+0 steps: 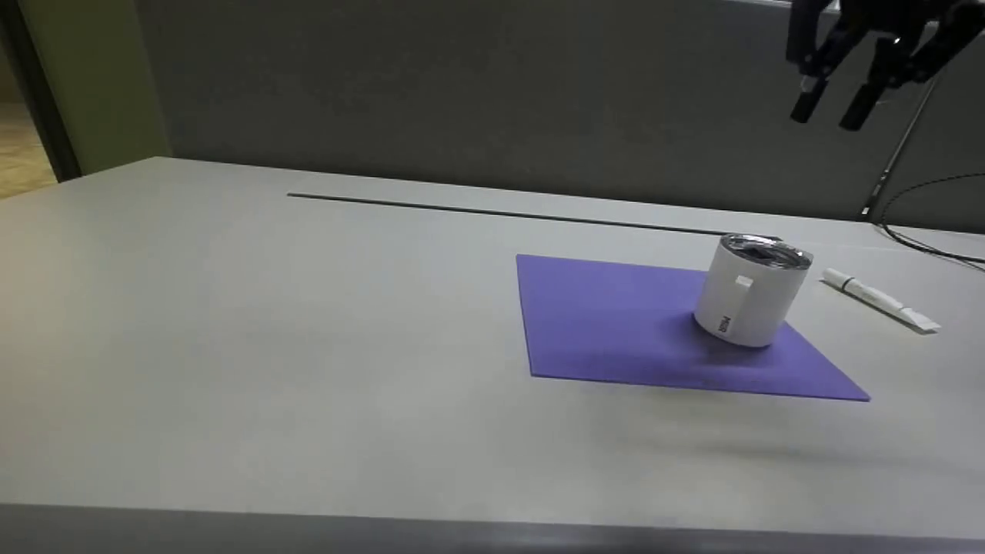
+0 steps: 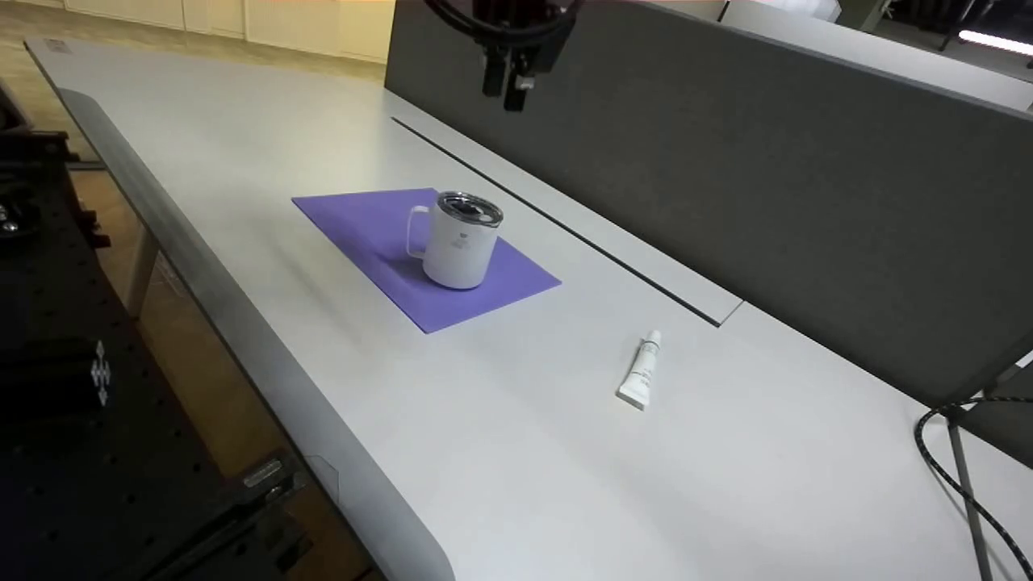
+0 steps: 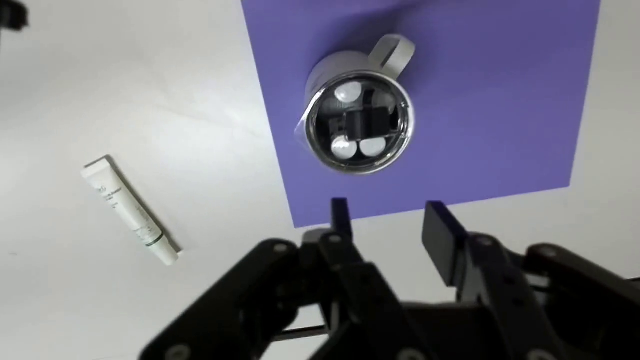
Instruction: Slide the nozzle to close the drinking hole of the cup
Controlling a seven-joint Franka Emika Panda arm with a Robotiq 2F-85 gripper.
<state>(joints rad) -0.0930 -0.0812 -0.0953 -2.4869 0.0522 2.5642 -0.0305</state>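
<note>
Wrist view: the white handled mug (image 3: pixel 356 104) stands in the upper middle of the frame, on the purple mat (image 3: pixel 480 130). My gripper (image 3: pixel 389 227) shows at the bottom, jaws well parted with nothing between them; in both exterior views it hangs high, well apart from the mug. I take the black block (image 3: pixel 367 124) on the lid (image 2: pixel 470 210) for the sliding nozzle, but can't tell whether the hole is covered. If I come down off-centre, a jaw could catch the handle (image 3: pixel 400 57) and tip the mug. Pushing too hard sideways could drag the whole mug across the mat, since I see nothing bracing it. It stands upright, long axis vertical; the handle points to the upper right here, and in an exterior view the handle (image 2: pixel 409 231) points left.
</note>
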